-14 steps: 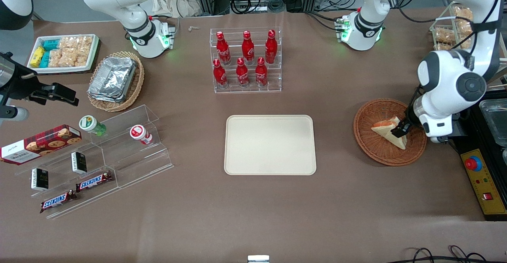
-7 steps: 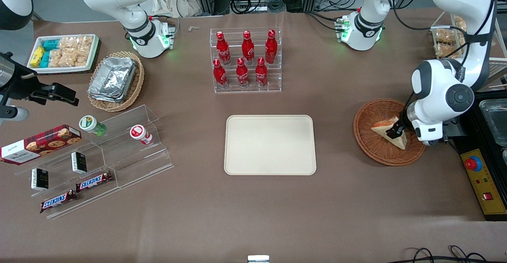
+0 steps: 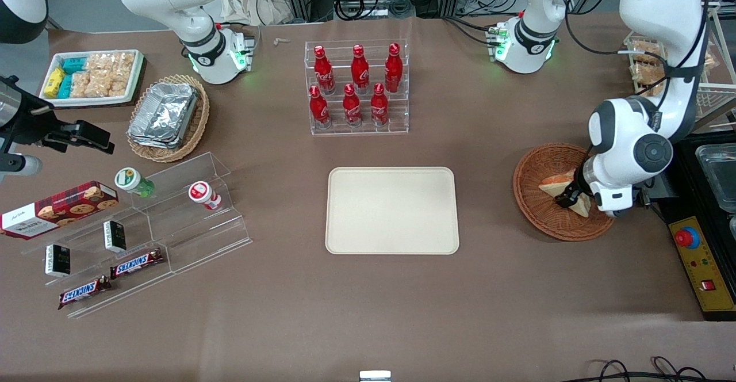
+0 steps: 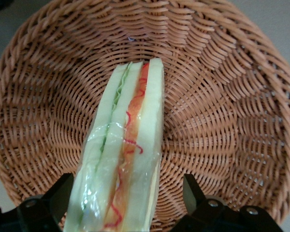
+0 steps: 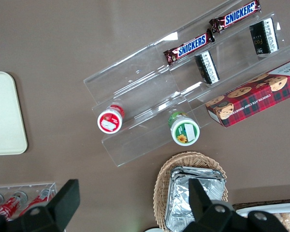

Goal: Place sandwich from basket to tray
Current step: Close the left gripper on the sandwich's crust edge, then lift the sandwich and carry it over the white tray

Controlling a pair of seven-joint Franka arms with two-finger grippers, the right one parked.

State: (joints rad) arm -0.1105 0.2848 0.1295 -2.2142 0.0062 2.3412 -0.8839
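The gripper [image 3: 570, 197] is coming down over the basket [image 3: 543, 215], fingers [image 4: 60, 195] spread wide either side of the sandwich [image 4: 128, 159] (not pinching it); the tray [image 3: 393, 210] lies well apart.

Even overhead light, soft shadows, mostly sharp frames.
Front view bright and flat; faint shadows under the arms on the table [image 3: 517, 290]. Glare on the foil trays [image 3: 164, 114] and the sandwich [image 4: 123, 183] wrap. Gripper [image 4: 123, 205] over the basket [image 4: 241, 121]; its fingers [image 4: 55, 195] look dark and soft-focused.
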